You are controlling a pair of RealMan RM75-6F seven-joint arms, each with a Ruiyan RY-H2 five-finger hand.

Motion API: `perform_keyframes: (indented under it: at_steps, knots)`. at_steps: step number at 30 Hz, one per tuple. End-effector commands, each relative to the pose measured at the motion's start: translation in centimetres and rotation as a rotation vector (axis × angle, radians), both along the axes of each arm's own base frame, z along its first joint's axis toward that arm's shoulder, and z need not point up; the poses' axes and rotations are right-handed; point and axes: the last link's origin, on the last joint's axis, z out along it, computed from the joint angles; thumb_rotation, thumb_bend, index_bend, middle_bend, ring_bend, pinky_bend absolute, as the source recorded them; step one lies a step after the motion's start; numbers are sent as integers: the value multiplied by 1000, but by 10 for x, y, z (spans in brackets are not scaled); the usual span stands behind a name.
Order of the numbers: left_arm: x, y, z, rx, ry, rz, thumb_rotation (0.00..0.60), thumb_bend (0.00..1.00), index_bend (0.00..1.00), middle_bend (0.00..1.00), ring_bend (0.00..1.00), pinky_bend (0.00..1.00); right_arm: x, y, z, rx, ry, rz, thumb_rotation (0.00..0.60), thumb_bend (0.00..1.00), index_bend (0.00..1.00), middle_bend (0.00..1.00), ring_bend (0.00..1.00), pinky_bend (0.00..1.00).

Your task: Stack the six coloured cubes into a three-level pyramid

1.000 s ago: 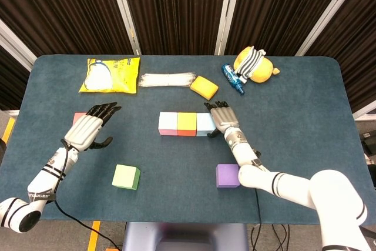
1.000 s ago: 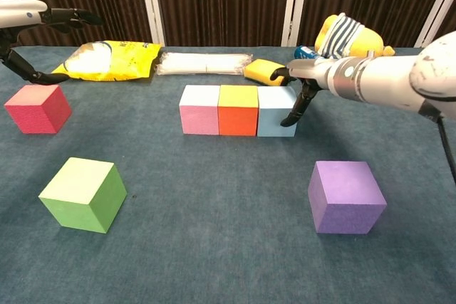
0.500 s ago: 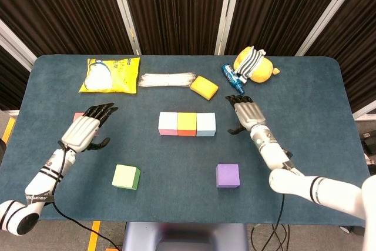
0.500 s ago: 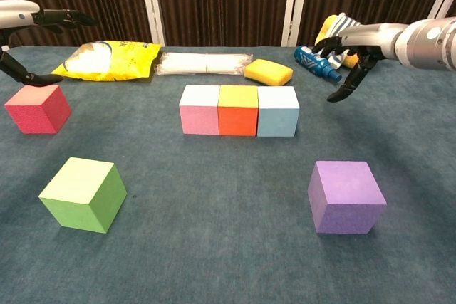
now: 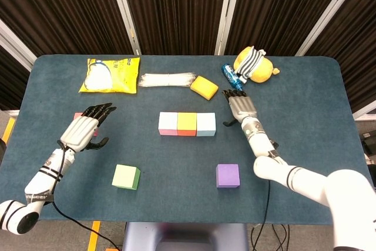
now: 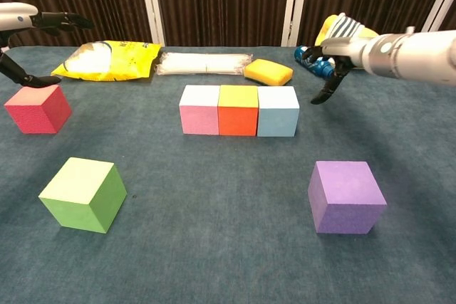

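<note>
The right hand (image 5: 241, 110) had drawn back from the blue cube (image 5: 206, 124), which it touched 1 second earlier, and hung just beside it, fingers spread and holding nothing. The base row of pink cube (image 5: 168, 123), orange cube (image 5: 187, 124) and blue cube stood touching, so level 1 looked finished. The left hand (image 5: 83, 129), also spread and empty, hovered over the red cube (image 6: 38, 108). The green cube (image 5: 126, 176) and purple cube (image 5: 227, 175) lay apart on the worktop (image 5: 305, 98), not yet stacked.

The head view looks steeply down from above on the whole table (image 5: 305, 86). The chest view sits low and close at its near edge, facing across. Both share the row of cubes (image 5: 187, 124).
</note>
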Motion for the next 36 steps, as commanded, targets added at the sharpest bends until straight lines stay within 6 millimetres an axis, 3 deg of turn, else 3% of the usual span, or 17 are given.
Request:
perform_keyframes:
  at_steps: [1,14,20,23,30,36]
  knots:
    - [-1,1,0,-2,2,2,600,384,0,0,0,90,15,-8,-25,20,-17,0,600,293,53,153,0,20]
    - [-3,3,0,-4,4,2,600,384,0,0,0,90,37,-8,-41,27,-40,36,600,293,53,154,0,20]
    - [-10,6,1,3,10,23,600,382,0,0,0,90,33,-2,-30,8,-28,48,600,293,51,154,0,20]
    - [-19,10,2,14,21,55,600,383,0,0,0,90,27,9,-4,-19,-20,78,600,293,44,154,0,20]
    - [-46,9,7,70,81,128,600,380,0,0,0,90,5,60,94,-108,-40,133,600,293,62,154,0,21]
    - [-64,3,8,111,91,195,600,380,0,1,0,90,-29,106,147,-163,-36,131,600,293,77,152,0,21]
